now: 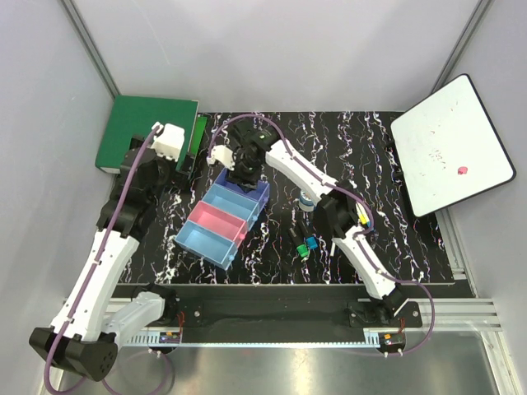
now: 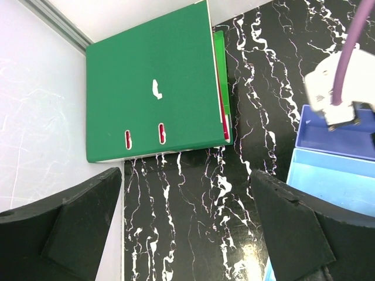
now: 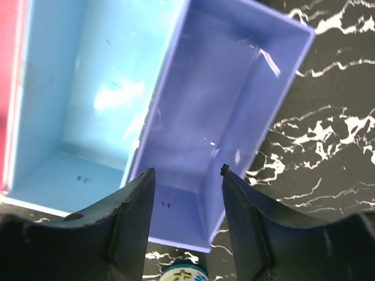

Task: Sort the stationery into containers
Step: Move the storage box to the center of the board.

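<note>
Four joined containers lie in a slanted row: light blue (image 1: 202, 240), pink (image 1: 219, 220), light blue (image 1: 234, 203), purple-blue (image 1: 250, 188). My right gripper (image 1: 241, 174) hangs open and empty over the purple-blue bin (image 3: 228, 111), which looks empty; the light blue bin (image 3: 88, 99) is beside it. The blue-rimmed tape roll (image 1: 305, 199) sits right of the bins, half behind my right arm, and peeks in at the bottom of the right wrist view (image 3: 183, 273). Short markers (image 1: 305, 244) with green and blue caps lie nearer. A thin white pen shows right of them. My left gripper (image 1: 184, 164) is open and empty.
A green ring binder (image 1: 146, 132) lies at the back left, just ahead of my left gripper (image 2: 186, 181) in the left wrist view (image 2: 152, 88). A white board with black rim (image 1: 451, 144) leans at the right. Grey walls close in the left and back.
</note>
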